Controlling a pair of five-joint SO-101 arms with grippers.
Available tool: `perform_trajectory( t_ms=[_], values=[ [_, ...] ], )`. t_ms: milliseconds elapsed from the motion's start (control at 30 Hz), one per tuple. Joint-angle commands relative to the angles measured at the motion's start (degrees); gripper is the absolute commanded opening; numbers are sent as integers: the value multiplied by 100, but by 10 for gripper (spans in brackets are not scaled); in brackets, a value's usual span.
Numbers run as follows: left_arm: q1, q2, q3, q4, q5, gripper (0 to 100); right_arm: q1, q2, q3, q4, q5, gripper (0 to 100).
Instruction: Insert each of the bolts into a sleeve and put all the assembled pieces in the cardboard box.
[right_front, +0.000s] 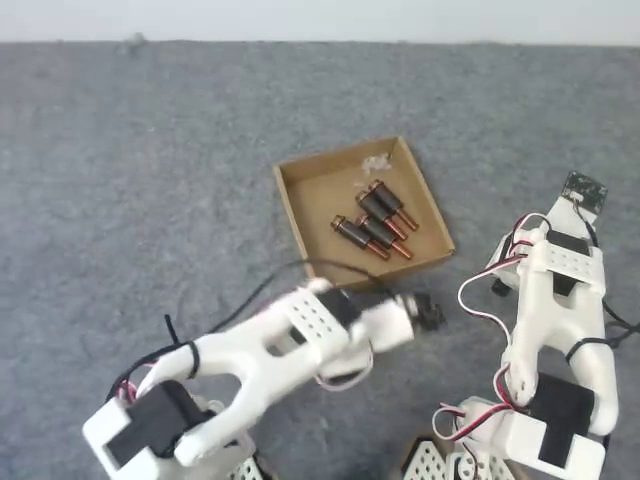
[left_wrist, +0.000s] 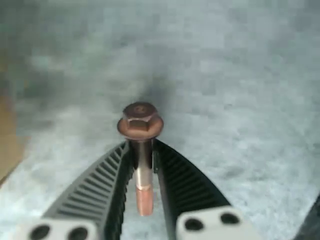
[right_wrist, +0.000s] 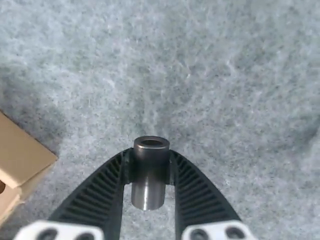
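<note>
Four assembled pieces (right_front: 378, 232), black sleeves on copper bolts, lie side by side in the open brown cardboard box (right_front: 318, 190) near the middle of the grey felt-covered desk (right_front: 150, 150). Their long axes slant from far left to near right. One loose copper hex-flanged bolt (left_wrist: 141, 122) is clamped between the left gripper (left_wrist: 142, 150) fingers, just off the box's near wall. Its head points out past the fingertips and its shank is partly hidden between them. One dark cylindrical metal sleeve (right_wrist: 151, 172) is pinched by the right gripper (right_wrist: 150, 160) fingers, open bore outward, nearer the desk's right edge. A pale scrap (right_front: 375, 160) in the box's far corner is too small to identify.
</note>
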Motion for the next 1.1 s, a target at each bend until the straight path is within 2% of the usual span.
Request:
perform_trajectory(
  t_ms=[0, 200, 400, 467, 600, 867, 1067],
  values=[
    [-712, -70, -558, 141, 343, 12, 48, -31, -308, -92, 97, 6],
    [-905, -229, -549, 141, 343, 10, 48, -31, -308, -92, 97, 6],
    [-1116, -2048, 92, 88, 343, 10, 31, -22, -308, -92, 97, 6],
    [-1530, -2734, 312, -62, 501, 11, 22, -22, -308, -92, 97, 6],
    [-2585, -3604, 778, -580, 1275, 12, -84, -22, -299, -92, 97, 7],
    [-4105, -3710, 927, -1574, 2426, 12, -101, -22, -246, -92, 97, 7],
    [-5081, -3710, 1068, -2488, 3086, 12, -426, -22, -193, -92, 97, 8]
  ],
)
